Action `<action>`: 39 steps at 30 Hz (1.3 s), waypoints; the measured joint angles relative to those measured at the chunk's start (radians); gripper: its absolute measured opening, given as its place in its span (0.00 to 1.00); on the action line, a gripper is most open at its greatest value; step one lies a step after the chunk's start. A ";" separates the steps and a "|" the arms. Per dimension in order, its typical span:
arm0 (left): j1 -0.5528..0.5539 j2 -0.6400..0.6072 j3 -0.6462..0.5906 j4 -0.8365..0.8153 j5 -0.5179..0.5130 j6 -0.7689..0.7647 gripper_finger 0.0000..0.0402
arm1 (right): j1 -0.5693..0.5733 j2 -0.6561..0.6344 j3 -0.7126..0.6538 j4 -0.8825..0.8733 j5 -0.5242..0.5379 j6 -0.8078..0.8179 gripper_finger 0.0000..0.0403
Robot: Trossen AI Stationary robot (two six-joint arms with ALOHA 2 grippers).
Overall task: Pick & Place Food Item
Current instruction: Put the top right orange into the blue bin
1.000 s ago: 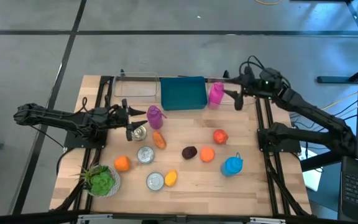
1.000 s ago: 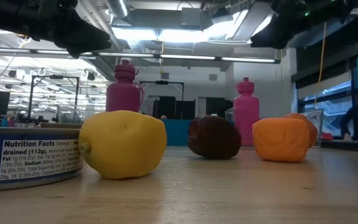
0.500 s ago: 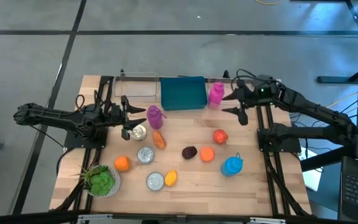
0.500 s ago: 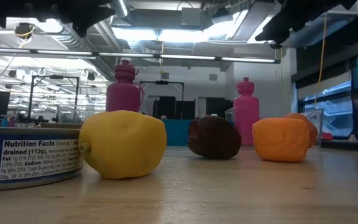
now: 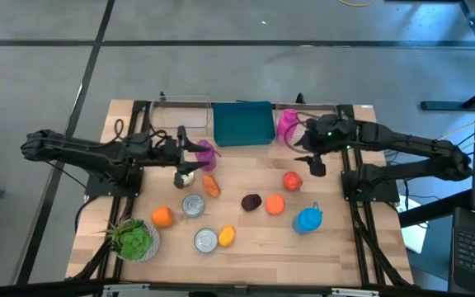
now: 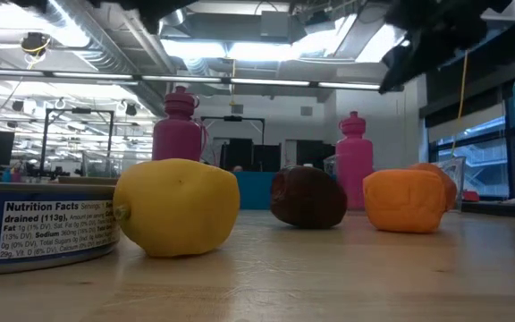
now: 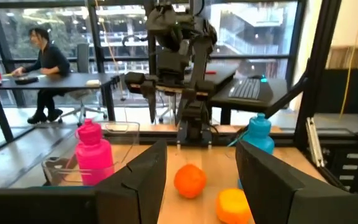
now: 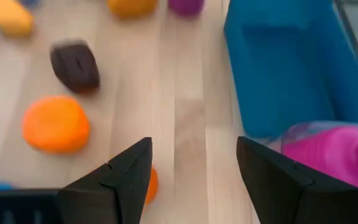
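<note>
Loose food lies on the wooden table (image 5: 246,247): a red-orange fruit (image 5: 293,181), an orange one (image 5: 275,204), a dark brown piece (image 5: 251,202), a yellow lemon (image 5: 226,236), an orange carrot-like piece (image 5: 211,185) and another orange (image 5: 162,216). My left gripper (image 5: 185,157) hovers open and level by the purple bottle (image 5: 207,153), above a can (image 5: 186,175). My right gripper (image 5: 306,155) hangs open, tipped down, between the pink bottle (image 5: 286,125) and the red-orange fruit. Both wrist views show open fingers holding nothing (image 7: 201,186) (image 8: 194,180).
A teal bin (image 5: 242,122) and a clear container (image 5: 180,114) stand at the far edge. Two cans (image 5: 192,205) (image 5: 206,239), a blue bottle (image 5: 308,219) and a potted plant (image 5: 134,239) stand nearer. A person (image 7: 45,59) sits beyond the table.
My left gripper has risen and moved toward the table's right, staying open. My right gripper has swung from the far edge toward the near edge and tipped downward, coming over the space beside the red-orange fruit. No object has moved.
</note>
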 joint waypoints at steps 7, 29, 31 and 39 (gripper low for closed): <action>0.000 0.143 0.069 0.002 -0.016 0.145 0.46 | 0.050 0.094 0.000 -0.082 0.026 -0.007 0.58; 0.000 0.271 0.085 0.016 -0.058 0.119 0.46 | 0.053 0.140 0.000 -0.085 0.059 0.006 0.58; 0.000 0.276 0.085 0.015 -0.058 0.117 0.46 | 0.053 0.140 0.000 -0.097 0.041 -0.023 0.58; 0.000 0.278 0.084 0.015 -0.058 0.108 0.46 | 0.053 0.140 -0.001 -0.129 0.015 0.000 0.73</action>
